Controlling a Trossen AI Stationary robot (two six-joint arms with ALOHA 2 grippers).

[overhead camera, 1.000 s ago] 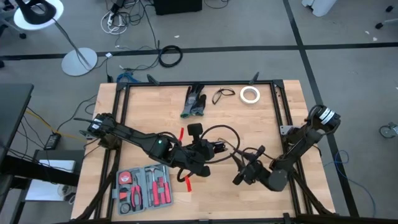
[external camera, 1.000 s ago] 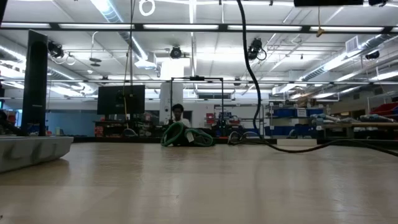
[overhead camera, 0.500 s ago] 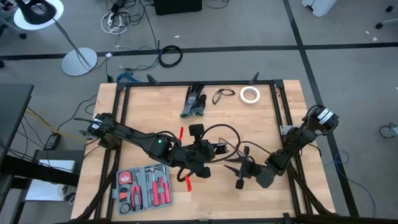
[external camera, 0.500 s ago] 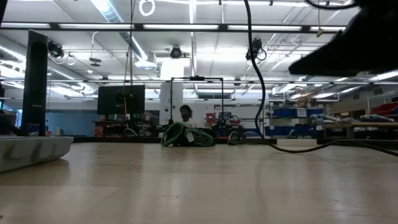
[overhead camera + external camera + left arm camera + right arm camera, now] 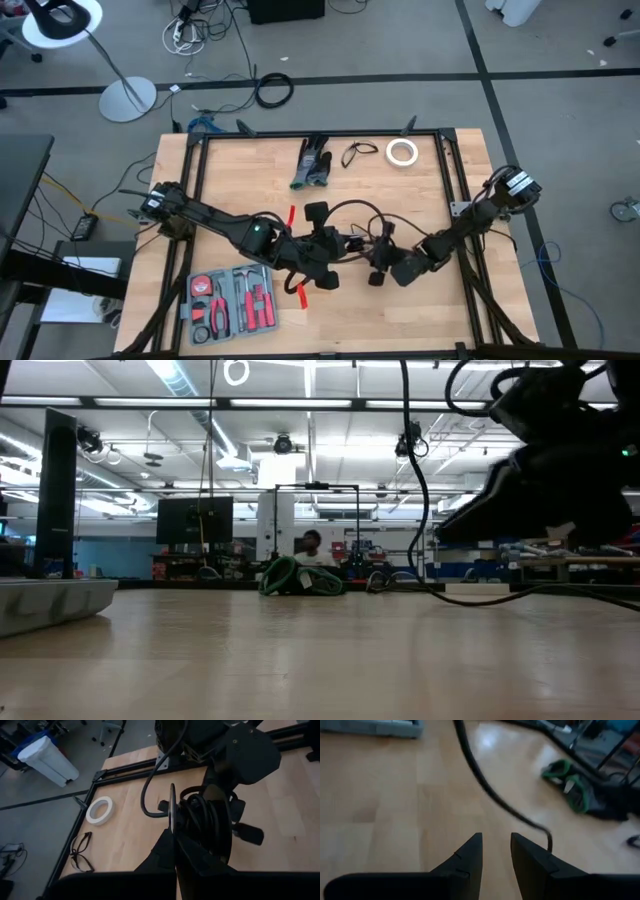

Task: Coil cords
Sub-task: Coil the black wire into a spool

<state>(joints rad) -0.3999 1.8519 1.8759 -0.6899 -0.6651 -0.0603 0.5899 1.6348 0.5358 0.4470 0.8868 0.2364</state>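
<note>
Leftward we swing our right gripper (image 5: 378,262), fingers apart and empty, toward the cord bundle (image 5: 202,822) our left gripper (image 5: 335,245) pinches steady.

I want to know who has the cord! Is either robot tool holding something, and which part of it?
The left tool is shut on the cord, beside its coiled bundle. The right tool is open and holds nothing.

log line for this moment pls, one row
task: coil cords | left gripper: shut on coiled cord, mid-table | right gripper: open, empty, beside the bundle | loose cord tail: ahead of right fingers
</note>
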